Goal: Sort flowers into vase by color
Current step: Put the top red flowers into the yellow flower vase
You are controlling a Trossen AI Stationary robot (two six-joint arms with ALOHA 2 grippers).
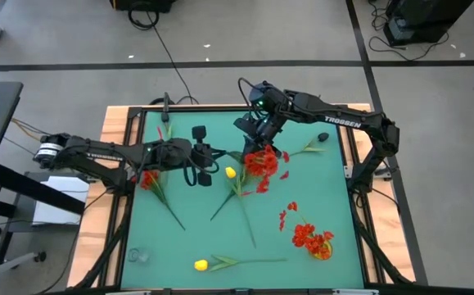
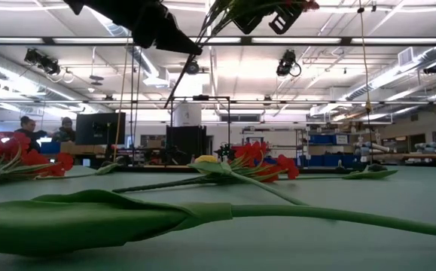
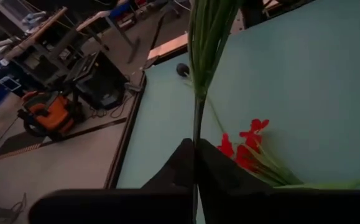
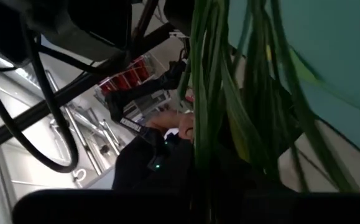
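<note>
A red-bloomed flower [image 1: 261,161] is up in the air between both grippers; its blooms also show at the low view's top edge [image 2: 308,4]. My right gripper [image 1: 257,133] is over the table's far middle, just below those blooms, shut among the flower's leaves. My left gripper [image 1: 206,156] is to its left and is shut on a thin green stalk [image 3: 196,124]. Other flowers lie flat on the mat: a red one [image 1: 149,177] at left, a yellow head [image 1: 230,172] [image 1: 205,178] mid-table, a yellow one [image 1: 201,264] at the near edge. My left gripper pinches a thin bare green stalk [image 3: 196,144] between its two fingers. The fingers come level from the table's left. The stalk runs on past them into long leaves [image 3: 207,31] toward the right arm, clear of the table. My right gripper is shut on the red flower's leafy stalks [image 4: 207,143], which run down between its fingers. Leaves hide the place of contact. It comes nearly level from the far right. The flower is clear of the table, its blooms [image 1: 261,161] above the gripper.
A vase [image 1: 319,246] with red blooms stands near the right front corner, and loose red blooms [image 1: 288,213] lie beside it. A clear glass [image 1: 138,256] stands at the near left. A green stem [image 1: 312,147] lies by the far right edge. People sit beyond the table [image 2: 25,129].
</note>
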